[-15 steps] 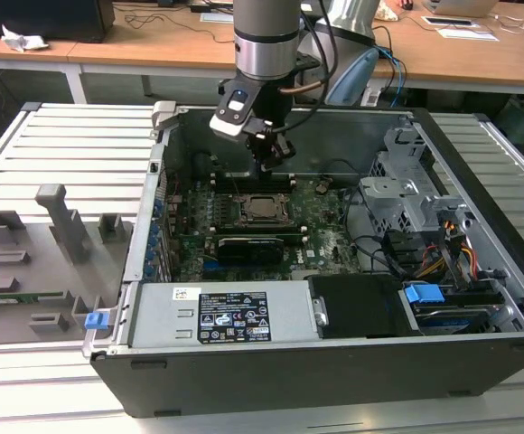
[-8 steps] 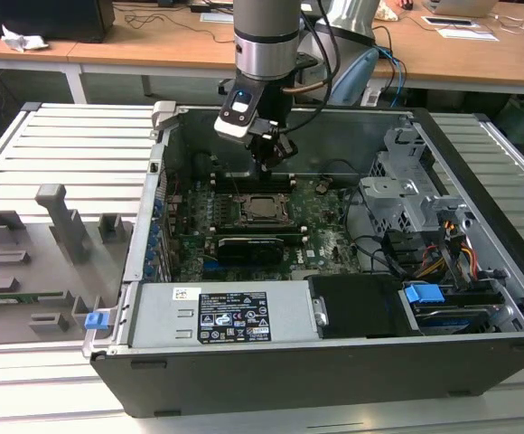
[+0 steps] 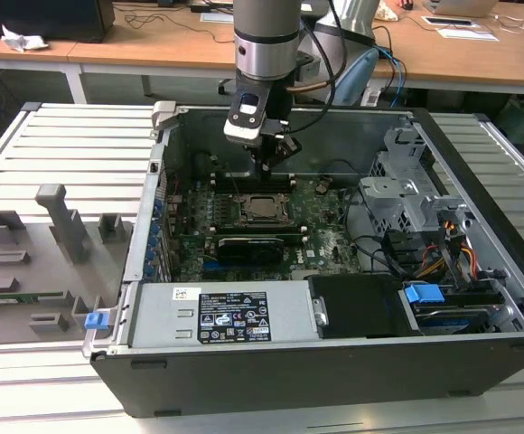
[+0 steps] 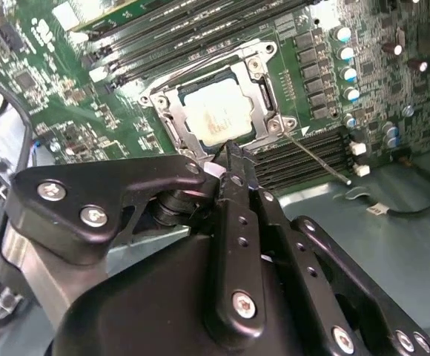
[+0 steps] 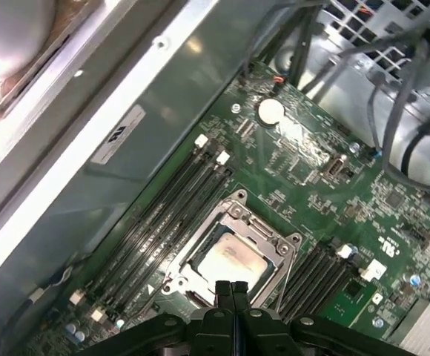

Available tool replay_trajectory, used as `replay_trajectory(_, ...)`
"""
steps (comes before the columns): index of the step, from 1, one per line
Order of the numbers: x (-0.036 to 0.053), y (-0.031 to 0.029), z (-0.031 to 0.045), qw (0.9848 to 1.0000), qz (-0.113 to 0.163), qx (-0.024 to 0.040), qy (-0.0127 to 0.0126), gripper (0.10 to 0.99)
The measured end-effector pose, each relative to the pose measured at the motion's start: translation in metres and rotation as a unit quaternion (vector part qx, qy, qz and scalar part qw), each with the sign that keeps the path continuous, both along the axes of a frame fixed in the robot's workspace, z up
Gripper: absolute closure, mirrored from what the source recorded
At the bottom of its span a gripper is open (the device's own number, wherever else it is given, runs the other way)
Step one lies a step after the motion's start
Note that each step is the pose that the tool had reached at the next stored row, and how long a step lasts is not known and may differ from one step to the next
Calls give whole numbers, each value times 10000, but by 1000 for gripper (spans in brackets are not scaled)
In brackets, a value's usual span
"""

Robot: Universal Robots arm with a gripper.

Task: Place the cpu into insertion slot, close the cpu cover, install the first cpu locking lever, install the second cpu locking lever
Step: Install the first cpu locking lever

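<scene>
Hovering by the cpu cover (image 4: 169,119), the empty tool (image 4: 230,153) is pinching together. Its narrow tip is risking slipping off the thin lever (image 4: 319,157).

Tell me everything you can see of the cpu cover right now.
The thin grey metal cpu cover, a frame plate with a square window, lies closed flat on the green motherboard. The silver-grey square cpu shows through its window. The black gripper hangs with shut tips at one edge; contact is unclear.
</scene>
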State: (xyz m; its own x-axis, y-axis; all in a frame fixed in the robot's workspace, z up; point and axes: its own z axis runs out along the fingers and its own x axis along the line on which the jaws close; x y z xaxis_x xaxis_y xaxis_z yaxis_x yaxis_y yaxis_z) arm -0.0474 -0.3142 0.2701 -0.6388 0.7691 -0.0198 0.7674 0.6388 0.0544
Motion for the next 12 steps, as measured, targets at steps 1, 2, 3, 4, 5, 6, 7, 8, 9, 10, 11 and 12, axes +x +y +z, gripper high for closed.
replay_trajectory(1,0,0,0,10000,63,0,0,980)
replay_trajectory(2,0,-1,0,9999,139,0,0,980)
replay_trajectory(3,0,-3,0,9998,210,0,0,980)
replay_trajectory(4,-1,-6,0,9997,244,0,0,980)
replay_trajectory(5,-2,-8,0,9996,266,0,0,980)
replay_trajectory(6,-3,-10,0,9996,287,0,0,980)
replay_trajectory(7,-3,-12,-1,9995,310,1,0,980)
replay_trajectory(8,-3,-14,-1,9994,339,0,0,980)
replay_trajectory(9,-4,-15,-1,9993,364,0,0,980)
replay_trajectory(10,-4,-17,0,9992,408,-1,0,980)
replay_trajectory(11,-4,-17,-1,9990,457,0,0,980)
replay_trajectory(12,-4,-18,-1,9987,502,0,0,980)
